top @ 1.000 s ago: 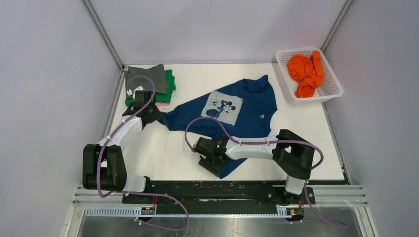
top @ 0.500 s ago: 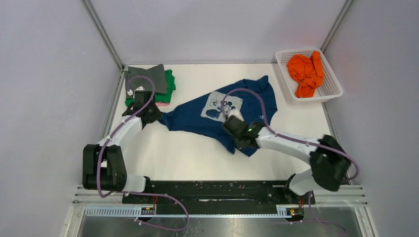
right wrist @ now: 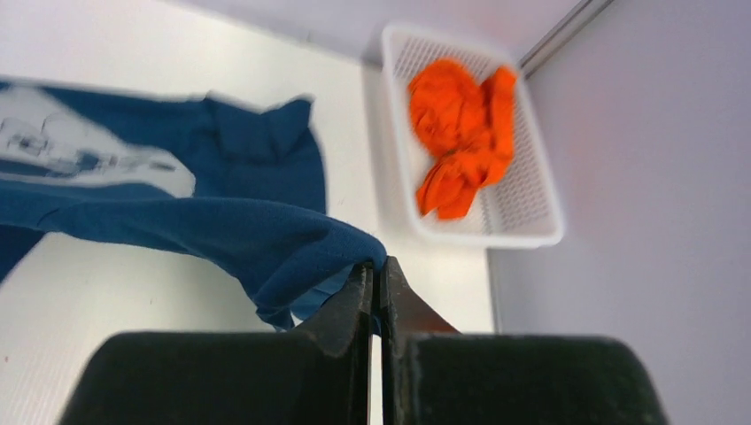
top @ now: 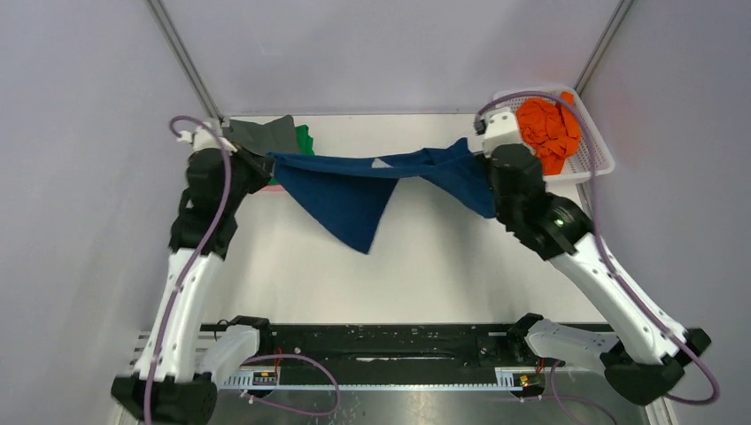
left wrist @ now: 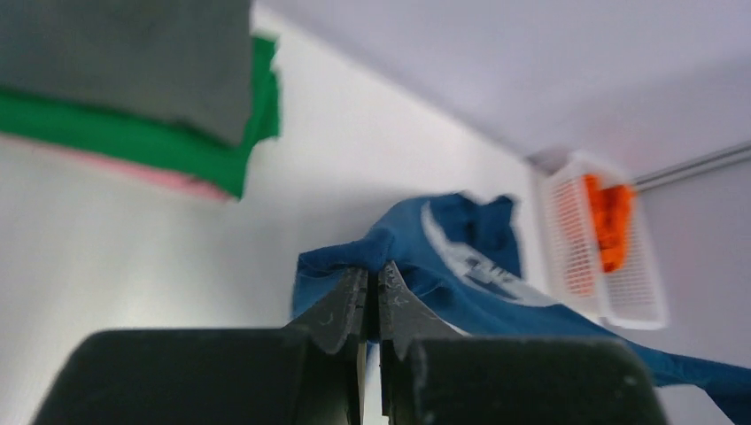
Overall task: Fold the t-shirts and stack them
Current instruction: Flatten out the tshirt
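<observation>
The dark blue t-shirt [top: 354, 190] hangs in the air, stretched between both grippers, with a corner drooping toward the table. My left gripper [top: 261, 164] is shut on its left end, and the cloth [left wrist: 460, 266] bunches at the closed tips [left wrist: 373, 270]. At the right end my right gripper [top: 478, 155] is shut on a fold of the shirt [right wrist: 221, 226], pinched at the tips [right wrist: 376, 266]. Part of the white print faces down. A folded stack sits at the back left: grey [top: 266, 133] on green [top: 304, 137] on pink [left wrist: 168, 175]. An orange t-shirt [top: 549, 128] lies crumpled in the basket.
The white mesh basket [top: 593, 164] stands at the back right corner, close to my right wrist. Grey walls with metal corner posts enclose the white table [top: 425, 266]. Both arms reach high over the table's back half.
The right gripper shut on the blue shirt near the front, then swung up to the back right. The left arm rose too. The shirt came off the table and is pulled taut.
</observation>
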You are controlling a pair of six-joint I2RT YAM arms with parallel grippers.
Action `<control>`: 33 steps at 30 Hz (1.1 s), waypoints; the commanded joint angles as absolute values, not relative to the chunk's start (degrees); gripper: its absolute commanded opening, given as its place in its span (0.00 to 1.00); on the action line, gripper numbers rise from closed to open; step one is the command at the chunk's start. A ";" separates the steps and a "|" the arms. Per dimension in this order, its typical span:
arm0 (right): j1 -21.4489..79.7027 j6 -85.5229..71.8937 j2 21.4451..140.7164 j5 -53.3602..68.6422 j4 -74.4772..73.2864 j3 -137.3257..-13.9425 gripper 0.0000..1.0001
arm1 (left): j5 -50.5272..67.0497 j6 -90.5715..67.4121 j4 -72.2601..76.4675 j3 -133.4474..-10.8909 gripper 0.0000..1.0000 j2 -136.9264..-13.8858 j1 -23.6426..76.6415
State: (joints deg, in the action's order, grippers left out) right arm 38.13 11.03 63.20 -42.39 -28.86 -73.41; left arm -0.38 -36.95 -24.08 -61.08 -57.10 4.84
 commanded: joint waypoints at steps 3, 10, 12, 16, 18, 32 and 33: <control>38.20 25.15 51.99 -39.91 -26.85 -86.11 0.00 | 4.38 -36.46 -24.57 -70.55 0.00 -44.62 5.80; 38.17 29.25 47.56 -18.92 -36.25 -103.51 0.00 | 9.78 -35.40 -26.55 -80.00 0.00 -34.76 5.80; 38.19 29.83 47.23 -13.96 -38.58 -108.93 0.00 | 11.32 -35.30 -27.29 -83.16 0.00 -33.48 5.80; 38.18 30.52 47.59 -6.57 -41.72 -115.57 0.00 | 14.50 -35.99 -27.23 -88.15 0.00 -32.45 5.80; 38.20 31.18 48.73 -6.39 -43.37 -118.47 0.00 | 15.54 -36.23 -27.34 -89.27 0.00 -32.64 5.80; 37.13 49.96 60.14 -37.46 -17.48 -96.33 0.00 | 3.79 -38.11 -23.28 -77.14 0.00 -49.58 5.80; 36.00 49.29 61.76 -36.10 -16.38 -93.85 0.00 | 2.01 -38.63 -21.29 -74.00 0.00 -50.80 5.80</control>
State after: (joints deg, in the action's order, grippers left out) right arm 38.04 42.26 54.30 -27.53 -28.86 -102.52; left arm 11.31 -36.73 -25.26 -82.70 -43.27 5.91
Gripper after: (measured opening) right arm 0.027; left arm 0.032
